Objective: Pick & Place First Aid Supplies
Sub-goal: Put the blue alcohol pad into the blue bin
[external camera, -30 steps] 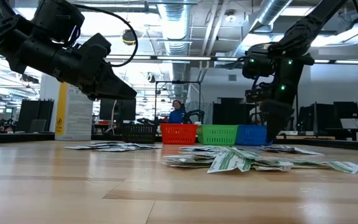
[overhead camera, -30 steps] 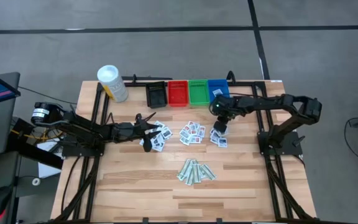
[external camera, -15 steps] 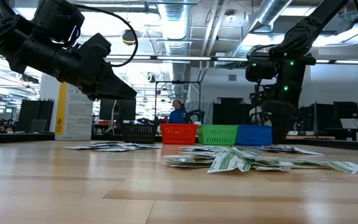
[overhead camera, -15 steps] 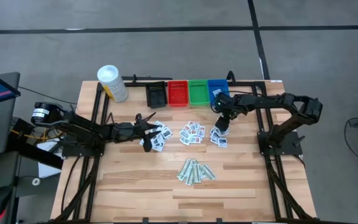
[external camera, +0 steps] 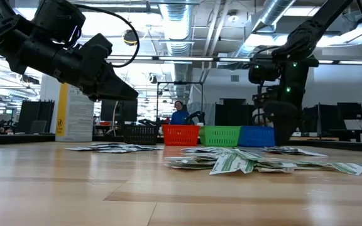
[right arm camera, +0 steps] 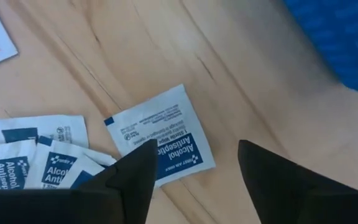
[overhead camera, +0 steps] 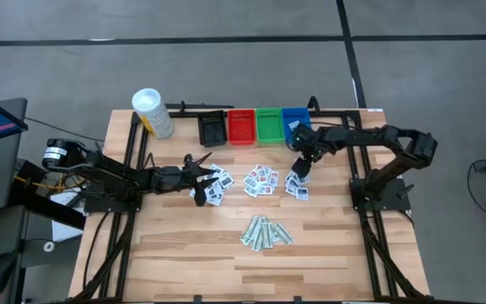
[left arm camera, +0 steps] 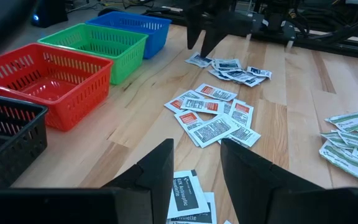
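Note:
The first aid supplies lie flat on the wooden table in four loose groups. These are dark-print packets (overhead camera: 215, 187), red-print packets (overhead camera: 261, 181), blue-print packets (overhead camera: 296, 188) and pale-green strips (overhead camera: 266, 232). My left gripper (left arm camera: 197, 177) hovers open, nearly level, just above the dark-print packets (left arm camera: 187, 194). My right gripper (right arm camera: 194, 177) points down, open, above one blue-print packet (right arm camera: 160, 138) at the far edge of its group, close to the blue bin (right arm camera: 337, 37). It touches nothing.
Black (overhead camera: 213, 128), red (overhead camera: 241, 127), green (overhead camera: 270, 125) and blue (overhead camera: 295, 122) bins stand in a row along the far edge. One packet lies in the blue bin. A white canister (overhead camera: 153, 112) stands at the far left. The near half of the table holds only the strips.
My right gripper has shifted slightly toward the table's right edge above the blue-print packets and rolled a little. In the low view its fingers stand wider apart than a second ago. The packets lie as before.

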You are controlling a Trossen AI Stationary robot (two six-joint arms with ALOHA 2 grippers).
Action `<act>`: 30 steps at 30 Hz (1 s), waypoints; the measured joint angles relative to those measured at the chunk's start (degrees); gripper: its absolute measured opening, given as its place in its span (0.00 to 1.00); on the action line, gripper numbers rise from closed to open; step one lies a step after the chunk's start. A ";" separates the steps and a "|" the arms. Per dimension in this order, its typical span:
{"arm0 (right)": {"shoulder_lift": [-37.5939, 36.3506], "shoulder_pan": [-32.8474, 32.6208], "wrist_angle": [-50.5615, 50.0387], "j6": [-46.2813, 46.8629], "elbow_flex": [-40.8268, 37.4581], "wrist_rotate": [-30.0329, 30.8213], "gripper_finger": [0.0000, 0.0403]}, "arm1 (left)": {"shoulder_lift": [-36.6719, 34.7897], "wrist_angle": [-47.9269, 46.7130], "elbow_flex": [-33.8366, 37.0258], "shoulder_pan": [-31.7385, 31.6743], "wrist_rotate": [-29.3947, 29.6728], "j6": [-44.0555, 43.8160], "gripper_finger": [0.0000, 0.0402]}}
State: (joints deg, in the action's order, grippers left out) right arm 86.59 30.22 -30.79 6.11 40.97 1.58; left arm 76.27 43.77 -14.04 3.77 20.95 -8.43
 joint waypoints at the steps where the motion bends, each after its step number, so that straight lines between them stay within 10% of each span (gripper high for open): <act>1: 0.27 0.38 -0.04 -0.01 0.00 -0.24 0.52 | 0.00 0.00 0.00 0.00 0.00 0.00 0.33; 19: 5.83 1.83 1.14 -0.02 0.16 -1.26 0.47 | 0.00 -0.01 -0.02 0.00 0.00 0.01 0.33; 30: 5.81 1.90 0.83 -0.02 0.11 -1.11 0.28 | 0.00 -0.02 -0.02 0.00 0.00 0.00 0.33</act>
State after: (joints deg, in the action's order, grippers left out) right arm 92.40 32.12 -29.95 6.09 41.08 0.47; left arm 76.27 43.75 -14.06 3.77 20.95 -8.43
